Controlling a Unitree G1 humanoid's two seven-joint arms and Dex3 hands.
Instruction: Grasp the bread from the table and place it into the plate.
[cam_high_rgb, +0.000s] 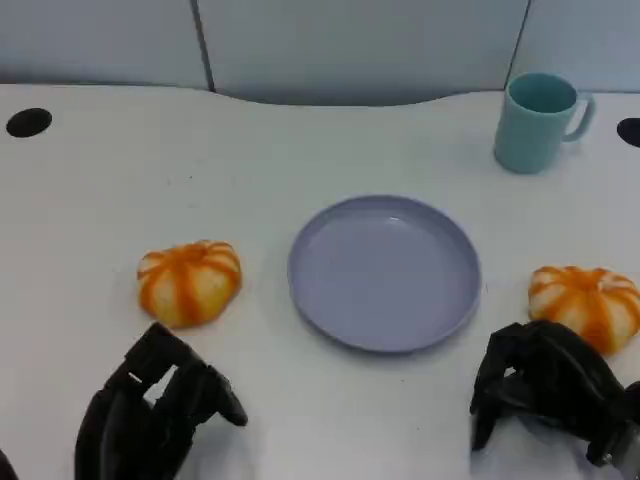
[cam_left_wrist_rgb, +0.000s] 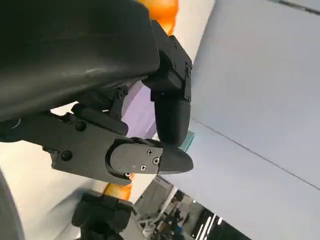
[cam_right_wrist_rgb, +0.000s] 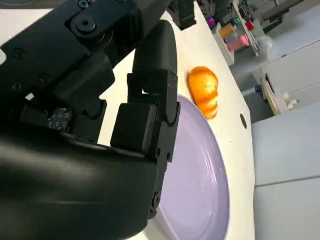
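A plate (cam_high_rgb: 385, 272) sits mid-table (cam_high_rgb: 90, 220), with one bread roll (cam_high_rgb: 189, 282) to its left, another roll (cam_high_rgb: 586, 303) to its right, and a mug (cam_high_rgb: 538, 121) behind it to the right.

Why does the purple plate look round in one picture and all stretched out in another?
In the head view the camera looks down, so the plate looks nearly round. In the right wrist view the camera sits low beside the right hand, so the plate looks long and slanted. In the left wrist view, the left hand hides most of it.
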